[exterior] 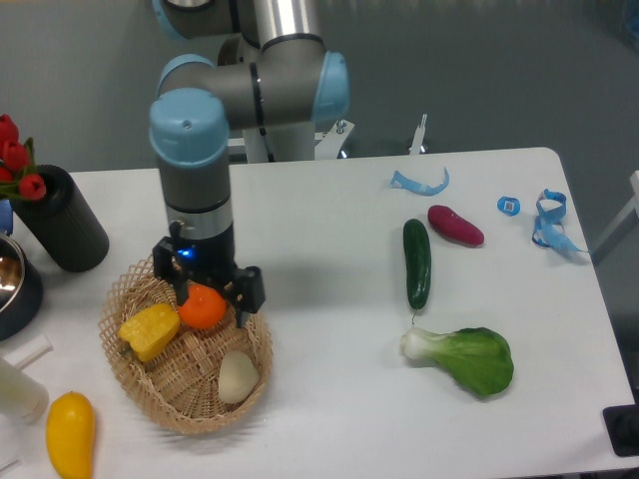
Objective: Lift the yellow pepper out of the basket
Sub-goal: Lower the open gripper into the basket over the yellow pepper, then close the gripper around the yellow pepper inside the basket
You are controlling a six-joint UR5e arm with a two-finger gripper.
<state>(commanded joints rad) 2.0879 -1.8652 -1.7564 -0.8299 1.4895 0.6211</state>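
Note:
The yellow pepper (150,330) lies in the left part of the round wicker basket (190,407), blocky and bright yellow. An orange fruit (203,307) lies just right of it, and a pale rounded piece (238,377) lies nearer the front rim. My gripper (214,304) hangs slightly tilted high above the basket with its dark fingers seen on either side of the orange fruit, to the right of the pepper. The jaws look open. The arm hides the basket's back rim.
A smooth yellow mango-like fruit (70,435) lies on the table at front left. A black vase (68,222) with red tulips and a metal bowl (10,286) stand at left. A cucumber (416,262), a purple sweet potato (455,225) and a bok choy (466,358) lie at right.

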